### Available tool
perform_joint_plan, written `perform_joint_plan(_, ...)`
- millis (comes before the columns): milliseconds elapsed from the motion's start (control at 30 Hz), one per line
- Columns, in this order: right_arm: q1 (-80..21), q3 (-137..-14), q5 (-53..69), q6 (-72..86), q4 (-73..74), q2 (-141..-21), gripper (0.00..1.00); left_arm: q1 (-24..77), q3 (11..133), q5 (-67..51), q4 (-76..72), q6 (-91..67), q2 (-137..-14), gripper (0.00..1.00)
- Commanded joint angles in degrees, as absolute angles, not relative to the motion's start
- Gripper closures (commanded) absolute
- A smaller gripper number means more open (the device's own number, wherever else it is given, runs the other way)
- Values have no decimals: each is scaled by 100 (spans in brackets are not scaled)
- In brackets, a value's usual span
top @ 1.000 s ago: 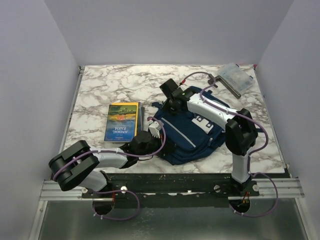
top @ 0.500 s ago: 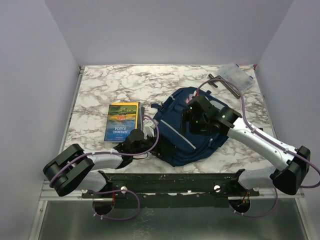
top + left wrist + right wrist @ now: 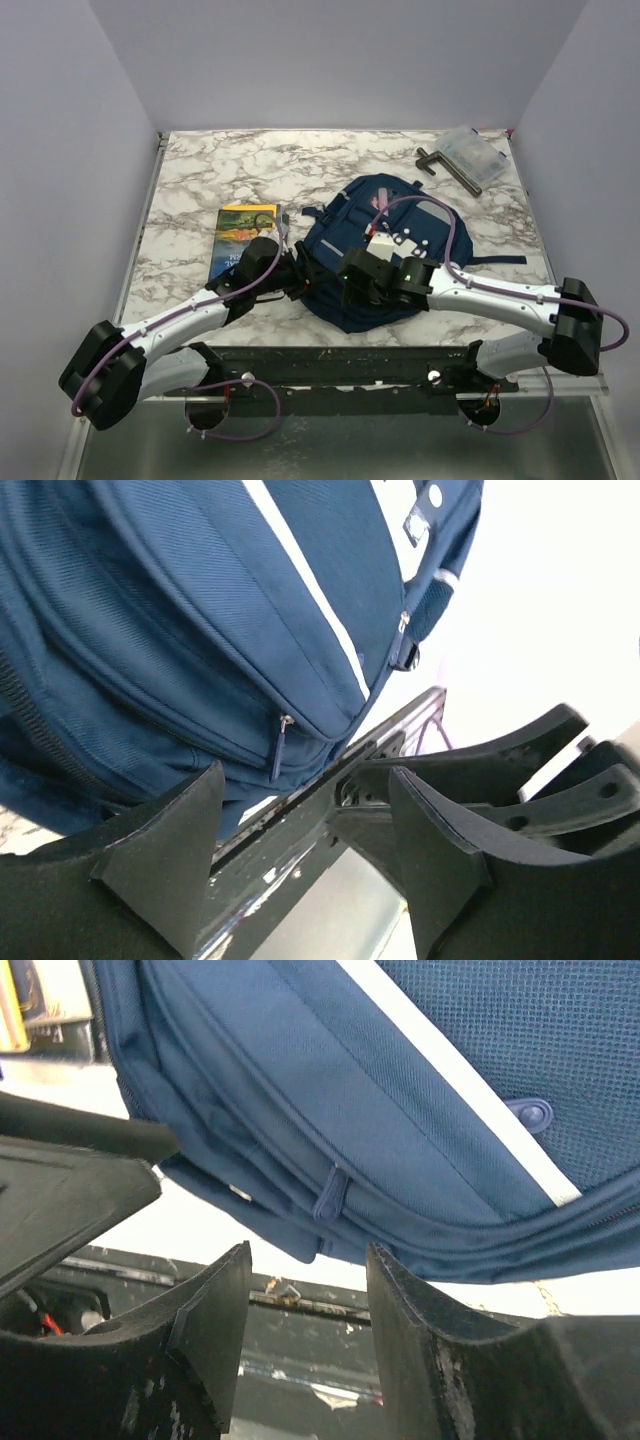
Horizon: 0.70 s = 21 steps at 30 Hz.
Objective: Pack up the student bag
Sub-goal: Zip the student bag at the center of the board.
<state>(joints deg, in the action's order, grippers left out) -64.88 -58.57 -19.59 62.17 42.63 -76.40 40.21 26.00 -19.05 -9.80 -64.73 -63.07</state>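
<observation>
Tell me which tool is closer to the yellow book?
Left. The left tool sits just right of the book, at the bag's left edge; the right tool is farther right, over the bag's near edge.

A white tabletop (image 3: 200, 170) with grey marble veining carries four things. A large navy blue fabric backpack (image 3: 345, 232) with light grey stripes lies flat on it. Just left of the backpack lies a yellow and green paperback book (image 3: 240, 225). Just beyond the backpack, at the far right corner, a dark grey L-shaped bar (image 3: 455, 172) lies right beside a clear plastic case (image 3: 472, 152).
</observation>
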Motion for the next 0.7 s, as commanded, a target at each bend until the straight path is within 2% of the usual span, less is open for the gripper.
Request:
perform_joint_plan(0, -6603, -5812, -2670, 6710, 3904, -8085, 49, 3981, 2935, -1051, 258, -7300, -6125, 33)
perform_joint_plan(367, -6757, -5956, -3343, 6987, 4300, -8975, 50, 3999, 3715, -508, 1271, -7908, -6553, 32)
perform_joint_plan(433, -6771, -6025, -3409, 7013, 4403, -9159, 54, 3997, 3977, -474, 1667, -8004, -6815, 32)
perform_joint_plan(667, -6856, -6205, -3727, 7067, 4701, -9420, 80, 4189, 4450, -307, 1789, -8041, -7443, 34)
